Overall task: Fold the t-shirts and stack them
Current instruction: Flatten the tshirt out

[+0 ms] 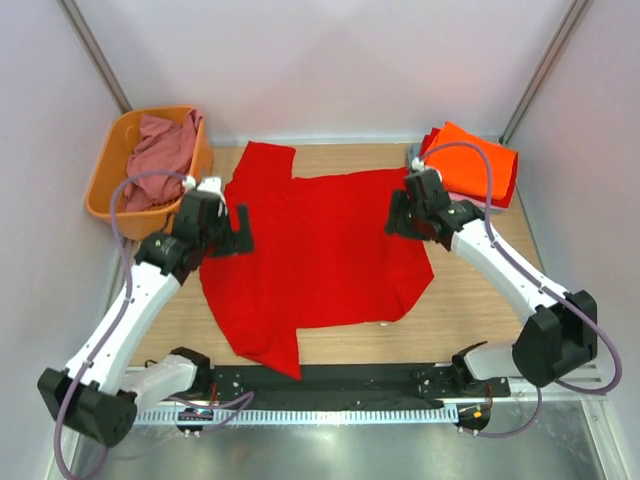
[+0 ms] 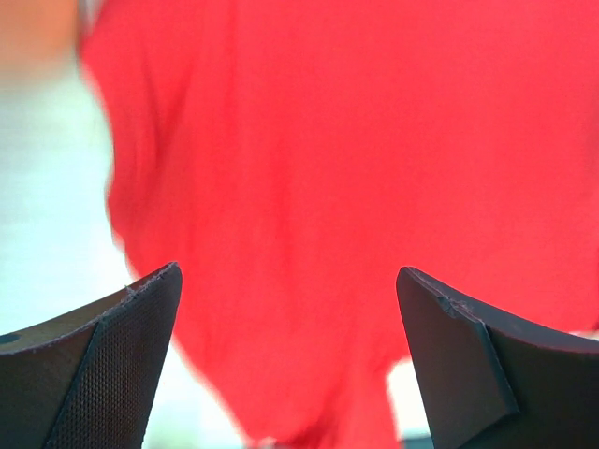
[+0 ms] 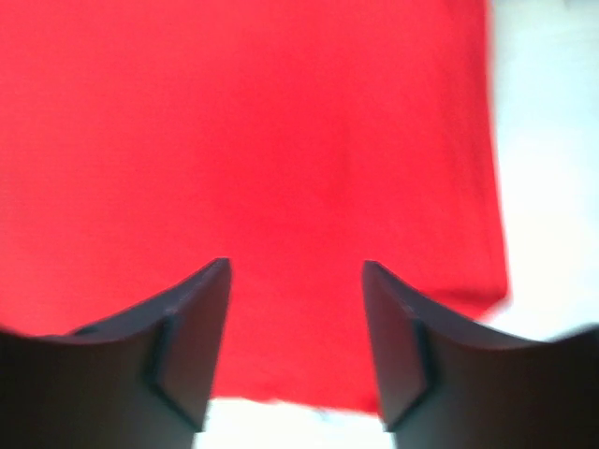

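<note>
A large bright red t-shirt (image 1: 320, 250) lies spread flat on the wooden table, one sleeve toward the back left, one toward the front. My left gripper (image 1: 237, 230) hovers open over the shirt's left edge; its wrist view shows red cloth (image 2: 309, 187) between the spread fingers (image 2: 112, 355). My right gripper (image 1: 398, 215) hovers open over the shirt's right edge, with red cloth (image 3: 281, 140) below its fingers (image 3: 187, 346). A folded orange t-shirt (image 1: 475, 160) lies at the back right on a red one (image 1: 413, 157). Dusty rose shirts (image 1: 160, 150) fill the basket.
The orange plastic basket (image 1: 105, 180) stands at the back left, on the table. Grey walls close in the sides and back. The arm bases and a black rail (image 1: 330, 380) run along the near edge.
</note>
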Controlling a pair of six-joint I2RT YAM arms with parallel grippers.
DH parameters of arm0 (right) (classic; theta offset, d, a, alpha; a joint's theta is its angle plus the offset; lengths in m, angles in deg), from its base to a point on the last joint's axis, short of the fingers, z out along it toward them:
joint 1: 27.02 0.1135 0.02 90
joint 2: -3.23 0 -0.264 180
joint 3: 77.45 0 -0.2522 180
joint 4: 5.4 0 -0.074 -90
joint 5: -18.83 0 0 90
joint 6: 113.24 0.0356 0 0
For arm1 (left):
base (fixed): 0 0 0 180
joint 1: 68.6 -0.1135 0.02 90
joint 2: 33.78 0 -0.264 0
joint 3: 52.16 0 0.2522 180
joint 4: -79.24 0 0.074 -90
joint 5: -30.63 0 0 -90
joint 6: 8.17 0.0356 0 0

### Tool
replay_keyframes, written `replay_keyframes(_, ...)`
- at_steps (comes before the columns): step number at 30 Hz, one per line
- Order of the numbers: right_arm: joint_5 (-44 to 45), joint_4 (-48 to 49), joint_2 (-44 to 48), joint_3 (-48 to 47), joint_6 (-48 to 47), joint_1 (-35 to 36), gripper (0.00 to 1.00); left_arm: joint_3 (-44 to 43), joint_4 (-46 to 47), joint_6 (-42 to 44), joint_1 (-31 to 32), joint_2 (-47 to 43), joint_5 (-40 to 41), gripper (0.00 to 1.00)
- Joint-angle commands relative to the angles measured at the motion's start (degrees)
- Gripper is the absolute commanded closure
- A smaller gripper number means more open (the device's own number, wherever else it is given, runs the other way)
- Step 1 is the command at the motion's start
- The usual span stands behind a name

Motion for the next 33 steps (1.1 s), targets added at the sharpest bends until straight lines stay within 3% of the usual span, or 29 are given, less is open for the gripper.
replay_keyframes(1,4.5,-3.7,0.2,10.7,2.8,2.0,0.41,12.4,-2.1,-2.4,-0.1,-8.1,-2.8,0.03)
replay_keyframes(6,6.3,-5.5,0.7,15.3,4.0,4.1,0.57,22.3,3.4,-4.8,0.3,-27.6,-3.4,0.01)
replay_keyframes(9,7.2,-5.5,-0.3,16.8,4.9,4.8,0.58,23.5,4.6,-3.2,0.3,-32.2,-5.0,0.00)
replay_keyframes(27,6.7,0.1,-9.0,18.9,6.1,6.8,0.59,23.5,3.9,-3.3,1.2,-30.7,-4.9,0.00)
replay_keyframes(33,6.8,0.8,-9.7,19.4,5.5,6.8,0.64,23.5,3.9,-3.4,1.4,-30.5,-4.8,0.00)
